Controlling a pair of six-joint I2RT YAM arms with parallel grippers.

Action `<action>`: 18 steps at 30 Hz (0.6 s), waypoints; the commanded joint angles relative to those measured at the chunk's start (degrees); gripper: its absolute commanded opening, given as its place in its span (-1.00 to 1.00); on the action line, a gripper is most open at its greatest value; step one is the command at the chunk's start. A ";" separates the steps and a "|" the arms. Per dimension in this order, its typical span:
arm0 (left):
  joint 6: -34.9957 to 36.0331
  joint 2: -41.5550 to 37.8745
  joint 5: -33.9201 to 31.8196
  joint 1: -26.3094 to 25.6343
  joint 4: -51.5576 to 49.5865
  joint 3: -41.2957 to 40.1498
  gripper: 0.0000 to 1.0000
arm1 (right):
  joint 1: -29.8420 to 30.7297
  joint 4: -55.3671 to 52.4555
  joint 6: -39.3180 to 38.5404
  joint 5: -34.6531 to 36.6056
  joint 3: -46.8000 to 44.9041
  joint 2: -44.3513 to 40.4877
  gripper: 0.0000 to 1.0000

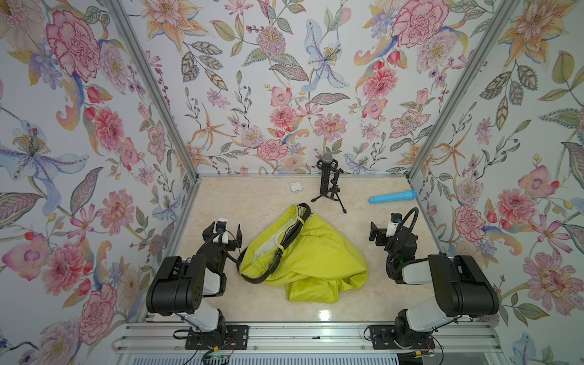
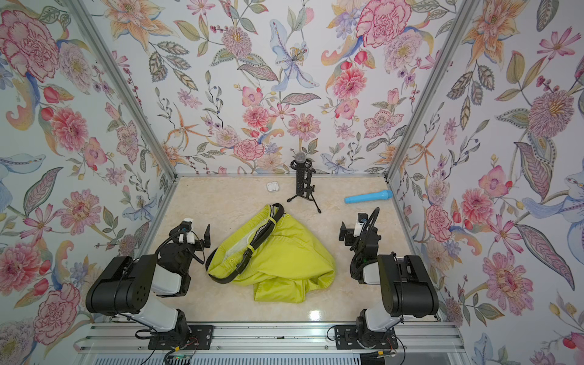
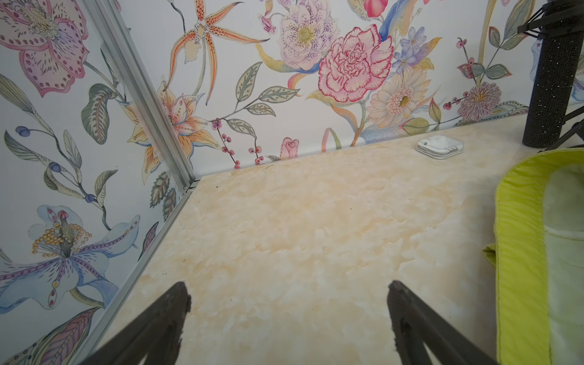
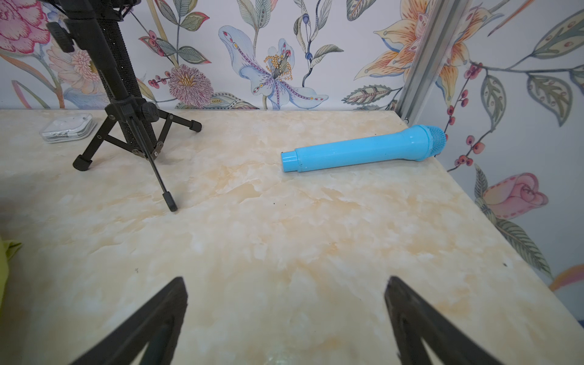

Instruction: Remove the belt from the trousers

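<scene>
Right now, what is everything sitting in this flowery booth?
trousers: one, yellow-green, crumpled mid-table.
belt: one, black, threaded through the trousers' loops.
stand microphone: one, black, upright near the back wall.
blue microphone: one, light blue, lying at the back right.
small case: one, white, at the back beside the stand microphone.
table: one, cream marbled, under everything.
left tool: one, black, open and empty, left of the trousers.
right tool: one, black, open and empty, right of the trousers.
</scene>
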 commanded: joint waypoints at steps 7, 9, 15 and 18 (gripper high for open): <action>0.91 -0.56 0.22 0.28 1.11 -0.47 0.98 | 0.13 0.05 -0.58 0.49 -0.33 -0.68 0.99; 0.93 -0.56 -0.02 0.29 0.97 -0.47 0.98 | -0.02 0.07 -0.48 0.25 -0.20 -0.59 0.99; 2.33 -4.00 -2.17 -1.22 -0.13 -0.47 0.98 | 0.68 0.88 -2.66 -3.18 -1.21 -2.11 0.99; 3.55 -6.72 -6.42 -3.38 -0.27 -1.57 0.98 | 2.06 -5.97 -4.47 -3.85 -0.47 -8.00 1.00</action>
